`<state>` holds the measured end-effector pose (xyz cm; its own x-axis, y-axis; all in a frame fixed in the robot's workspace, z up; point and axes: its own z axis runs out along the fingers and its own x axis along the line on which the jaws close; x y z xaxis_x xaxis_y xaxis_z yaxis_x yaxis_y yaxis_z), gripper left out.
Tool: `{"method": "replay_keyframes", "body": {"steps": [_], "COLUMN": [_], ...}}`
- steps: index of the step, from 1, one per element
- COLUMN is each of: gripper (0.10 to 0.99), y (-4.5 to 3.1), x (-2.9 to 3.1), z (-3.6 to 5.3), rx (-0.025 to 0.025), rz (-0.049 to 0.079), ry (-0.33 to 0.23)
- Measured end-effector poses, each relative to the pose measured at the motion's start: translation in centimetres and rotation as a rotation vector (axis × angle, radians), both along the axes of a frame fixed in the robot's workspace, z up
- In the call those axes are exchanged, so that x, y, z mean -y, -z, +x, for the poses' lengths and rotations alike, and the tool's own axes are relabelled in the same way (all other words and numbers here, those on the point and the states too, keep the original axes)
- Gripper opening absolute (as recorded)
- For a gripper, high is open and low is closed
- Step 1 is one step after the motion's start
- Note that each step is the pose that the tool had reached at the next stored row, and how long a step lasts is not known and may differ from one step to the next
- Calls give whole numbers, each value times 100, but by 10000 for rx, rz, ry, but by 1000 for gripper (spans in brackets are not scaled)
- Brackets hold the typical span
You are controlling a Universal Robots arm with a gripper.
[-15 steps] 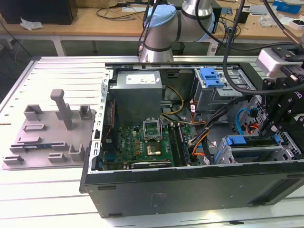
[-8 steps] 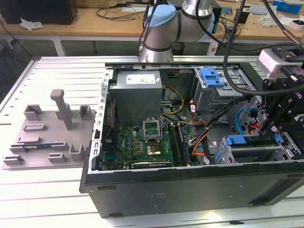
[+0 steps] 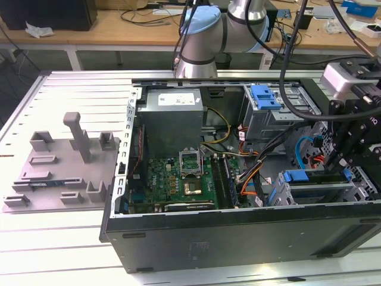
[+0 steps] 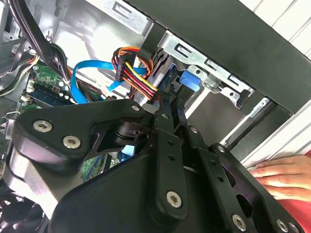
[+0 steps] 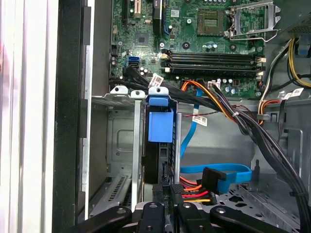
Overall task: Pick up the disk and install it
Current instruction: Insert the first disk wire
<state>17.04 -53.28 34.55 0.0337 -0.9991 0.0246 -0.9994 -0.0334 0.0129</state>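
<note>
Disk (image 5: 159,127) in cage (image 5: 119,127), hand (image 5: 170,199) just beside

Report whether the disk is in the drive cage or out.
In. In the first wrist view the disk stands on edge inside the drive cage, its blue bracket end showing. Fully seated: cannot tell.

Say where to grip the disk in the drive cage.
Probably by its exposed blue-bracketed edge, pinched across the thin width, coming from the open side of the case: the disk stands on edge in the drive cage, whose walls cover its broad faces.
</note>
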Motion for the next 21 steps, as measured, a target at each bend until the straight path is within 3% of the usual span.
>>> {"method": "replay_keyframes", "body": {"steps": [21], "gripper": [169], "y": [35], "x": [0], "z": [0], "rx": [0], "rz": [3], "ry": [16]}}
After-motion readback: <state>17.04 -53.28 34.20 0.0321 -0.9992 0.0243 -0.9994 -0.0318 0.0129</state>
